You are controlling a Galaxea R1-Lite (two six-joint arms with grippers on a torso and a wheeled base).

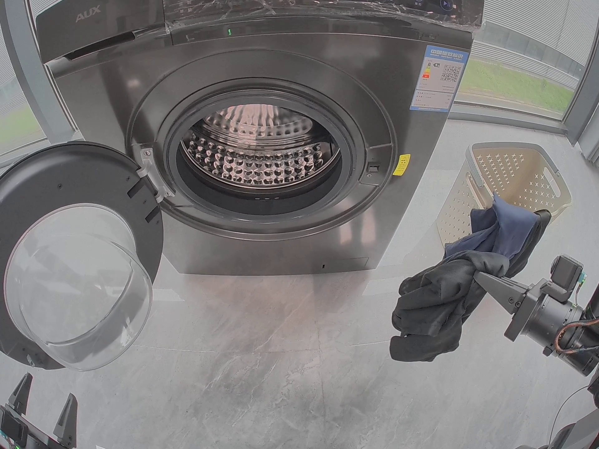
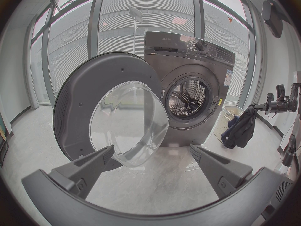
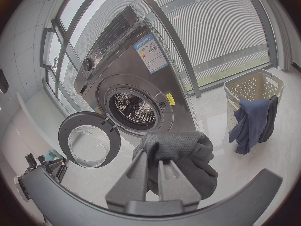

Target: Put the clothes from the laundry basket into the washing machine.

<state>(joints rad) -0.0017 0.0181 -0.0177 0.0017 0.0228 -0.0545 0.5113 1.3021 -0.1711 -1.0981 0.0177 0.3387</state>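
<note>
Nearest of all, the left gripper (image 1: 43,405) sits low at the robot's left over the grey floor (image 1: 281,357). Its two fingers (image 2: 103,156) are spread wide with nothing between them.

Further out on the right, the right gripper (image 1: 482,277) has its fingers (image 3: 141,173) pressed together on a fold of a dark grey garment (image 1: 437,307). The cloth hangs bunched from the fingertips, clear of the floor, in front of the laundry basket and to the right of the machine's opening.

At the left, the round door (image 1: 75,169) of the washing machine (image 1: 281,57) stands swung fully open on its hinge, its clear glass bowl facing the robot.

Beyond the held garment, the cream laundry basket (image 1: 480,157) stands on the floor just beside the machine's right side. A blue garment (image 1: 502,229) is draped over its near rim and hangs down the outer wall, with a black cloth (image 3: 271,116) hanging over the same rim right beside it. Whatever lies deeper in the basket cannot be told.

Farthest back, the machine's round opening faces forward, and the perforated steel wall of the drum (image 1: 262,151) gleams inside it.
</note>
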